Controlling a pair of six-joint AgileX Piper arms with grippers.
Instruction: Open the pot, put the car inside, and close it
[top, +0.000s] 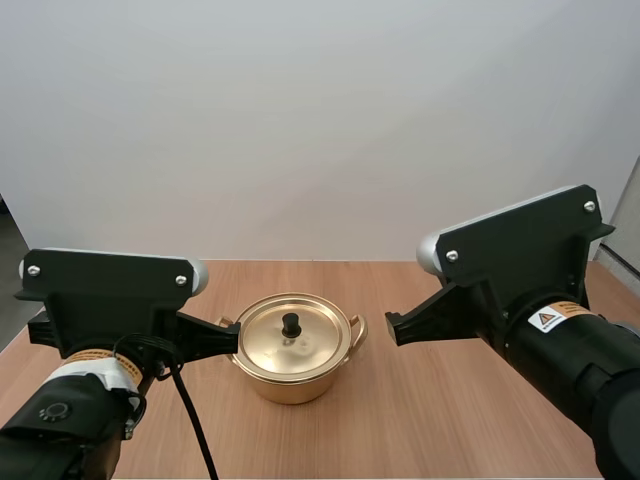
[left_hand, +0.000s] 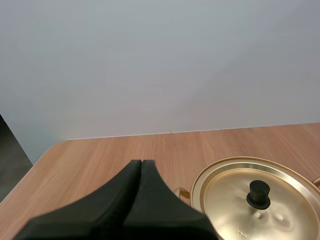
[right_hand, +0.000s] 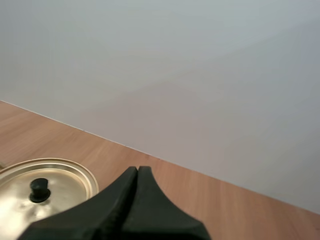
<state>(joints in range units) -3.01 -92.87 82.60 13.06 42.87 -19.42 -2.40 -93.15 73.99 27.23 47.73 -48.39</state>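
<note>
Here, the golden pot (top: 296, 378) stands upright on the wooden counter (top: 450, 420), in the middle between the two arms. Its lid (top: 292, 345) is on it, with the black knob (top: 291, 324) at the centre.

The high view gives the pot's side wall and a handle (top: 358, 328) on the right tool's side. There the left tool (top: 228, 338) reaches up to the pot's rim on its own side, and I cannot tell if it touches. The right tool (top: 392, 328) points at the pot from the other side and stays a little apart from that handle. In this view both tools are seen from behind, so how they are set cannot be judged from it.

The wrist views give this part. In the left wrist view the two black fingers (left_hand: 115, 205) lie together as one dark wedge with a thin seam between them, so the left tool is clenched on nothing. Just beside its tip are the lid with its knob and a small piece of a handle, while the pot's wall is hidden under the lid. In the right wrist view the fingers (right_hand: 115, 212) lie together in the same way, so the right tool is clenched too and holds nothing. The lid and the knob are beside it, somewhat farther off.
</note>
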